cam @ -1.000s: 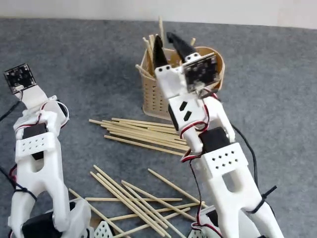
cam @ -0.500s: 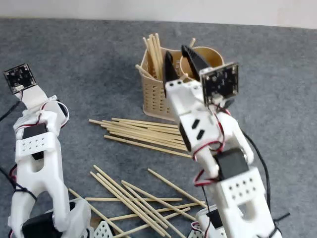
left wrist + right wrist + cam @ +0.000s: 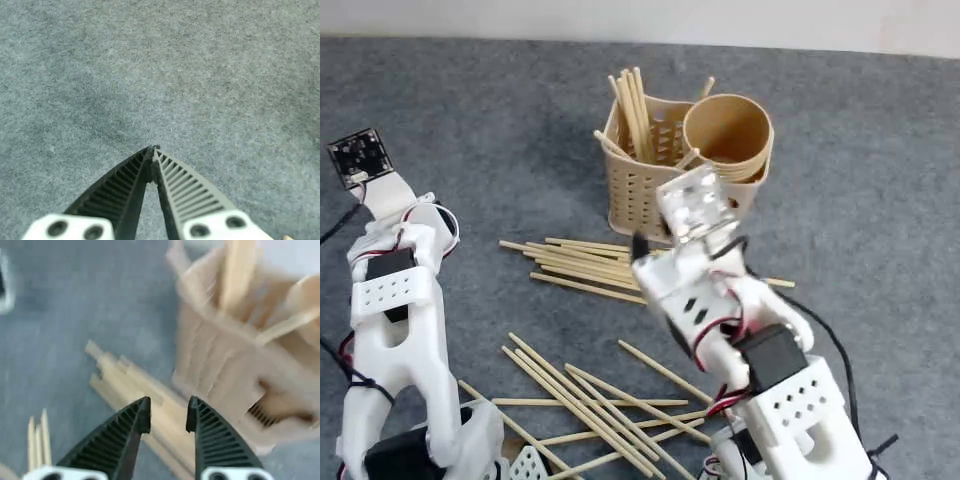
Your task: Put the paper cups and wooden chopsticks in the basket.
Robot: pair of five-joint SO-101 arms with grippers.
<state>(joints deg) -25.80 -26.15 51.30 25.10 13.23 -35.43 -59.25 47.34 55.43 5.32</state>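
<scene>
Beside slotted basket (image 3: 635, 195), slim wooden chopsticks (image 3: 585, 262)

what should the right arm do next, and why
Probably lower the right tool onto the chopstick bundle beside the basket and close on a few. The tool is open and still moving well above those sticks, which lie outside the basket.
</scene>
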